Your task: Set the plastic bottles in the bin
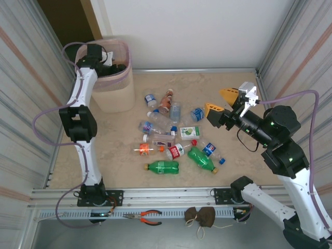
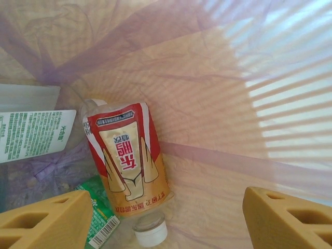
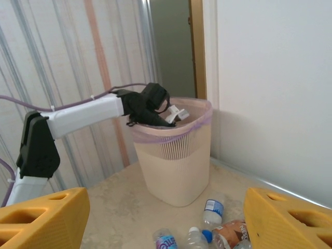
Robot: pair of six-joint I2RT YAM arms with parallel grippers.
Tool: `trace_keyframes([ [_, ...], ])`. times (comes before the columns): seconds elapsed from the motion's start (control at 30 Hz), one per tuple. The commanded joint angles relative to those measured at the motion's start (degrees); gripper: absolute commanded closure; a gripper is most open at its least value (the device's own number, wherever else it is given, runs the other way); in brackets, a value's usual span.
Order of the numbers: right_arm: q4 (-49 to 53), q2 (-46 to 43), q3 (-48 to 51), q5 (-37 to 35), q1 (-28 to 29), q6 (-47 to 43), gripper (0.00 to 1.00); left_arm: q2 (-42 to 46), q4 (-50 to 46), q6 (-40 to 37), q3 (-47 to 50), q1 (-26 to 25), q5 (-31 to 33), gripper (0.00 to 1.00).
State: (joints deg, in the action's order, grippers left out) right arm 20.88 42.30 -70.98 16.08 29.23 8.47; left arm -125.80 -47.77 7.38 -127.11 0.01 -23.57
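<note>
Seen from above, a tall beige bin with a pink bag folded over its rim stands at the far left corner of a pale table. The left arm rises from the near edge and bends over the bin's rim, so that the left gripper points down into the bin's mouth.

In the left wrist view its two yellow fingers stand wide apart with nothing between them. Below the gap, on the bag lining inside the bin, a red-labelled bottle lies on its side, clear of both fingers. A white cap shows at its lower end. A green-labelled bottle lies partly under it at the left of that view. A white-labelled bottle lies further left.

The right gripper hovers above the right half of the table. Its yellow fingers are also spread apart and hold nothing, and they are aimed across the table toward the bin, which is well apart from them.

About a dozen loose bottles lie scattered on the middle of the table, between the bin and the right gripper. A blue-labelled bottle lies just left of the right gripper. Two green bottles lie closest to the near edge.
</note>
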Motion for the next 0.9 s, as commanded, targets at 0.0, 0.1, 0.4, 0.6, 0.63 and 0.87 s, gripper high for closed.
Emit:
trace_keyframes([
  [0.0, 2.7, 0.47, -0.69, -2.75, -0.41, -0.12, 0.24, 3.28, 0.75, 0.31, -2.74, -0.14, -1.74, 0.23],
  [0.1, 4.33, 1.37, -0.89, -3.87, -0.49, 0.66, 0.24, 4.89, 0.93, 0.47, -3.72, -0.19, -2.29, 0.23],
  [0.4, 9.61, 5.1, -0.17, -8.16, -2.51, 7.41, 0.25, 10.97, 1.13, 0.56, -4.82, -0.14, -3.49, 0.23],
  [0.6, 10.1, 9.15, 3.19, -7.92, -7.7, 19.13, 0.25, 15.63, 1.41, 0.39, -3.32, -0.17, -4.7, 0.23],
  [0.63, 9.99, 9.76, 3.91, -7.77, -8.69, 21.26, 0.25, 16.51, 1.54, 0.28, -2.71, -0.1, -4.92, 0.23],
  [0.87, 6.49, 17.9, 9.22, 2.17, -19.2, 34.28, 0.29, 25.17, 4.53, 0.25, 5.87, -0.14, -6.54, 0.23],
])
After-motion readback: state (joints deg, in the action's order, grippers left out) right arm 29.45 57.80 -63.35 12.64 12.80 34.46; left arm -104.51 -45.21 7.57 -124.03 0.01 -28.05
